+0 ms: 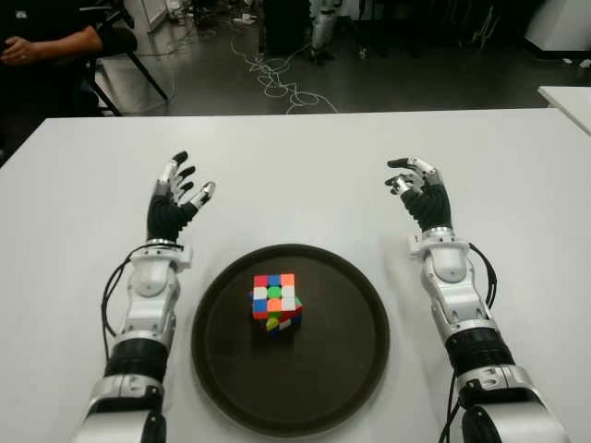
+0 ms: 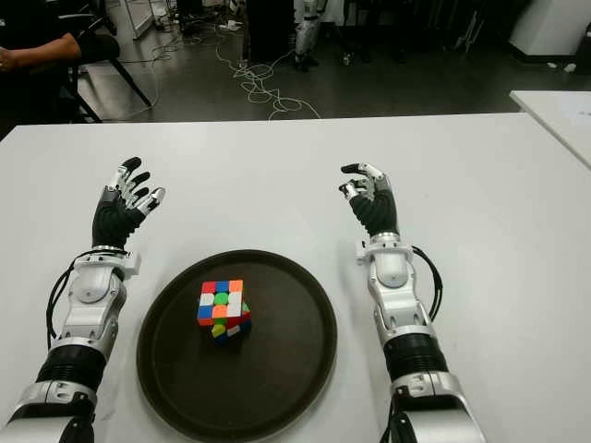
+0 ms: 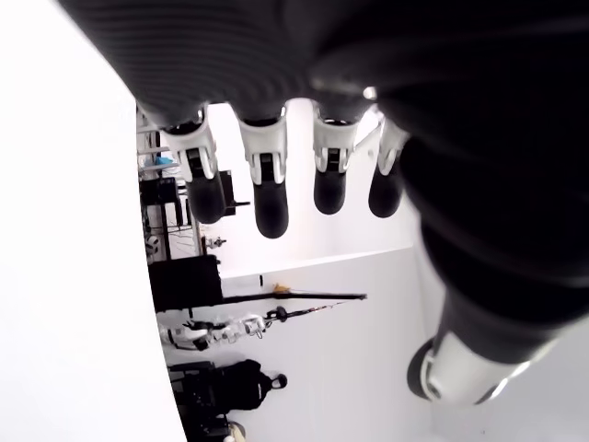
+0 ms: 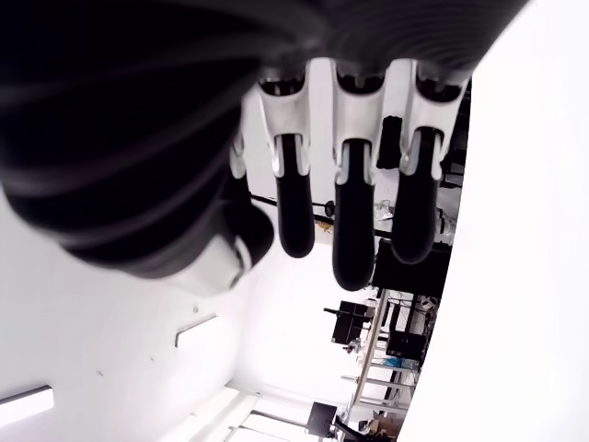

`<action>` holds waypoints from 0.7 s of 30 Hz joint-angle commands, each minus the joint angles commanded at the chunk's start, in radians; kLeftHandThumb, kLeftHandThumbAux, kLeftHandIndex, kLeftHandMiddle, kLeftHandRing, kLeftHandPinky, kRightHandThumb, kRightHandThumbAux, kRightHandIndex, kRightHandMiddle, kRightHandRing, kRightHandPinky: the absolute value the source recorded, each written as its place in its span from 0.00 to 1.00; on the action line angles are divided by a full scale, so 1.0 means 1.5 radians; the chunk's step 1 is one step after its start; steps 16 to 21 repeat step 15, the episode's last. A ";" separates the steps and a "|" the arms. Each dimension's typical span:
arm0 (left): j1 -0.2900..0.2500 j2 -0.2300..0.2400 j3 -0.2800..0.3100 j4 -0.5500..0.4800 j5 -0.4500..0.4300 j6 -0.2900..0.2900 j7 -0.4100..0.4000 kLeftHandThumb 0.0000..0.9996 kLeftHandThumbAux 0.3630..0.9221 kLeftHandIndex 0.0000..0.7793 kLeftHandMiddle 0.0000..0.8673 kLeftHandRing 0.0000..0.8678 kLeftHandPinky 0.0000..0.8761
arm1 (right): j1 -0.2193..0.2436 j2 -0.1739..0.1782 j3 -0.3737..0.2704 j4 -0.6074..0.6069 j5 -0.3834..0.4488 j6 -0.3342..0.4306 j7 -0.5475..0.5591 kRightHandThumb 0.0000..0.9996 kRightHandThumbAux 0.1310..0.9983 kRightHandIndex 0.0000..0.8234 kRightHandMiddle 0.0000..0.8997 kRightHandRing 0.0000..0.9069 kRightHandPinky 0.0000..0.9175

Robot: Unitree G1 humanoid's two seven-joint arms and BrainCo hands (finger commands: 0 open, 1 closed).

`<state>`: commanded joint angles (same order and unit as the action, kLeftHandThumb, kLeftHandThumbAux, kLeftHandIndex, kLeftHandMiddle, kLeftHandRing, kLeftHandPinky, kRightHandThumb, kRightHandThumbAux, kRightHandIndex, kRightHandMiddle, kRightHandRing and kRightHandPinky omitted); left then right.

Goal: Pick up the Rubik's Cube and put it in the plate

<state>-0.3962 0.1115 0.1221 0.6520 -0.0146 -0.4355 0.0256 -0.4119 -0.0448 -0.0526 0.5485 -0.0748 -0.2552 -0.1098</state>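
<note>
Scrambled Rubik's Cube (image 1: 275,302) flat on dark round plate (image 1: 346,378)

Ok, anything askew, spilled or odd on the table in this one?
Only the cube's top layer is askew. The multicoloured Rubik's Cube sits inside the round dark brown plate, turned slightly. The left hand and right hand show open and empty on either side above the white table.

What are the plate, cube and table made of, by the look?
Plate: dark brown, matte, raised rim; likely plastic. Cube: glossy coloured tiles on a black body; plastic. Table: smooth white top, probably laminate. Left hand and right hand are open, empty.
</note>
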 joint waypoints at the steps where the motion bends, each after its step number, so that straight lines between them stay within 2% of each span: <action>1: 0.000 0.000 0.000 0.000 0.001 0.000 0.000 0.19 0.63 0.07 0.10 0.11 0.12 | 0.000 0.000 0.000 0.000 0.000 0.000 0.000 0.69 0.68 0.50 0.45 0.47 0.48; 21: 0.007 -0.004 -0.001 -0.010 -0.002 0.006 -0.003 0.18 0.63 0.06 0.09 0.10 0.11 | 0.001 -0.001 0.002 -0.002 -0.005 0.004 -0.002 0.70 0.68 0.50 0.46 0.48 0.49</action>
